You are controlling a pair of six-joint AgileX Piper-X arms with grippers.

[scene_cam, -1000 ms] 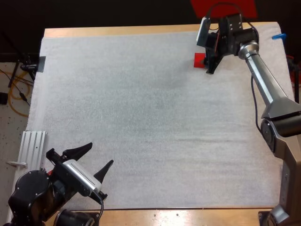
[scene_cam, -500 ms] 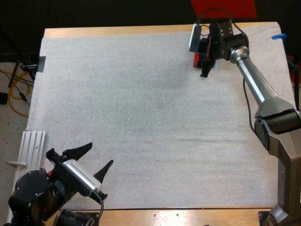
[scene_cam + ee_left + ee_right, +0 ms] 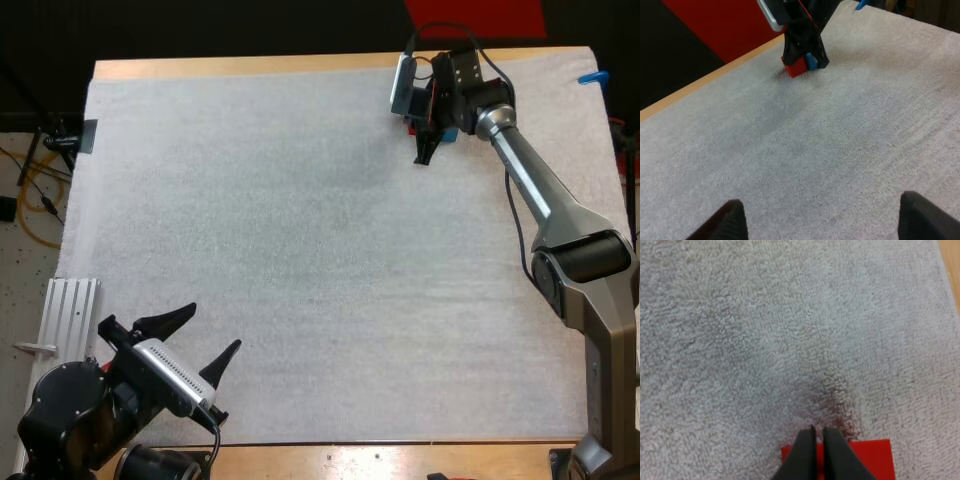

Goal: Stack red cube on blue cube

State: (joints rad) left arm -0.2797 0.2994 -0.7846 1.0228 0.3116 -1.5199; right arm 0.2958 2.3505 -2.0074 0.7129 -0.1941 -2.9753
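White mat (image 3: 300, 250) covers most of the wooden table (image 3: 250, 66), bare wood showing along far and near edges; ribbed aluminium rail (image 3: 70, 315) lies at mat's near-left edge; black bracket (image 3: 72, 134) sits at mat's far-left edge; orange cable (image 3: 35, 190) loops on the floor beside it.

Wooden table (image 3: 250, 66), covered almost wholly by a white mat (image 3: 300, 250) of nubbly, towel-like texture. Bare wood showing as narrow strips along the 12 o'clock and 6 o'clock sides. Mat lying flat, with faint straight creases running from 9 towards 3 o'clock across the middle. Resting on the mat near 1 o'clock, close to the far strip: red cube (image 3: 795, 67) and blue cube (image 3: 811, 61), touching, blue at red's 3 o'clock side. Ribbed metal rail (image 3: 65, 315) at 8 o'clock, just beside the mat's edge; on the table or off it, unclear.
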